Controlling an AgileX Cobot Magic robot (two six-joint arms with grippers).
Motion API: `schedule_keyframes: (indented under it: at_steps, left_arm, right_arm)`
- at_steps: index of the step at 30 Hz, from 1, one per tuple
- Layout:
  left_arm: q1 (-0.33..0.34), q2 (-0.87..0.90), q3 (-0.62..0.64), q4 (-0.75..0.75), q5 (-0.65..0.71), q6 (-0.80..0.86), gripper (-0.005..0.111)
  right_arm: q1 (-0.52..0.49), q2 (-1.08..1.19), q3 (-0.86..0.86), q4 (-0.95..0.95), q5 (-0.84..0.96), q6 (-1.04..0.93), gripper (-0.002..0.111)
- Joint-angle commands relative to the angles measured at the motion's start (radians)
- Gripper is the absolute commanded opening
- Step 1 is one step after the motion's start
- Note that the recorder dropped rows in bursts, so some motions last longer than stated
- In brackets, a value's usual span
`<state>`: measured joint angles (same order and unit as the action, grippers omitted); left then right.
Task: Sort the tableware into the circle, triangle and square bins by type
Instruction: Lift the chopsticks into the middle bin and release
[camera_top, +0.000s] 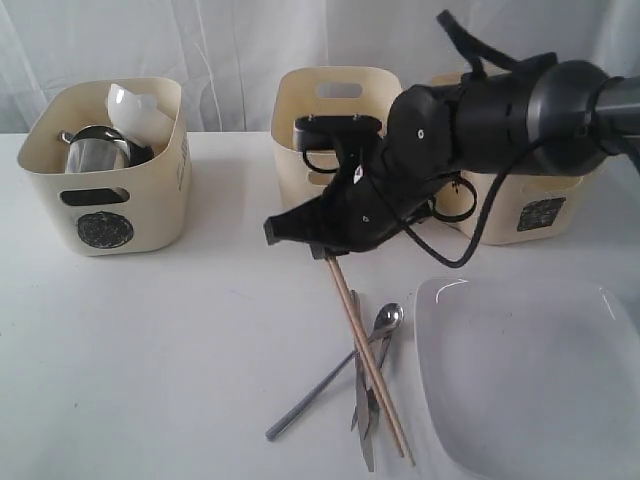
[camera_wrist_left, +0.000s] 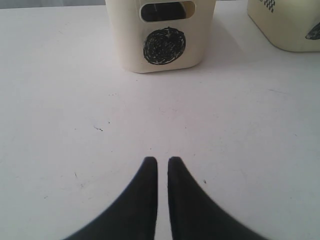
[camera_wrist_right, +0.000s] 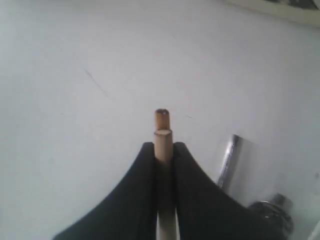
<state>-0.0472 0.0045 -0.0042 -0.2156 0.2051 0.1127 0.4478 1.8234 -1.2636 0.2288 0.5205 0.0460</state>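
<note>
1. Exterior view: the black right gripper (camera_top: 325, 250) reaches across the middle of the white table (camera_top: 170, 350). It is clamped on the upper end of the pair of wooden chopsticks (camera_top: 372, 368). These slant away from its jaws toward the near edge of the table, crossing a small heap of steel cutlery. In the heap are a metal spoon (camera_top: 389, 318) with a long grey handle (camera_top: 305, 408) and a table knife. Just to the right of the heap lies the large white square plate (camera_top: 530, 400). Far left, a cream plastic bin marked with a black circle (camera_top: 150, 205) holds a steel handled mug (camera_top: 95, 152) and a tilted small white bowl (camera_top: 135, 105). A second cream bin (camera_top: 300, 100) stands behind the arm, and a third bin with a dark square mark (camera_top: 565, 215) is partly hidden by it.

2. Left wrist view: the left gripper (camera_wrist_left: 162, 161) hangs over bare table, facing the circle-marked bin. Its dark fingers (camera_wrist_left: 145, 195) are drawn almost together with only a thin slit between them, and they hold nothing.

3. Right wrist view: the right gripper's fingers (camera_wrist_right: 142, 185) are pressed tight on the chopsticks, whose two cut ends stick out just past the fingertips. A shiny steel handle (camera_wrist_right: 229, 157) lies on the table beside them.
</note>
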Motion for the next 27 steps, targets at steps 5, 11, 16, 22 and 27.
schedule_keyframes:
  at_steps: [5,11,16,22,27]
  left_arm:
    - [0.000,-0.005,0.004,-0.003,-0.004,-0.004,0.014]
    - [0.000,-0.005,0.004,-0.003,-0.004,-0.004,0.014]
    - [0.000,-0.005,0.004,-0.003,-0.004,-0.004,0.014]
    - [0.000,-0.005,0.004,-0.003,-0.004,-0.004,0.014]
    - [0.000,-0.005,0.004,-0.003,-0.004,-0.004,0.014]
  right_arm:
    - [0.000,-0.163,-0.003,0.394,-0.180,-0.373,0.000]
    - [-0.016,-0.232,-0.003,0.403,-0.237,-0.385,0.000]
    - [-0.088,-0.251,-0.003,0.416,-0.299,-0.383,0.000]
    - [-0.181,-0.252,-0.003,0.479,-0.479,-0.383,0.000]
    - [-0.224,-0.240,-0.005,0.527,-0.653,-0.320,0.000]
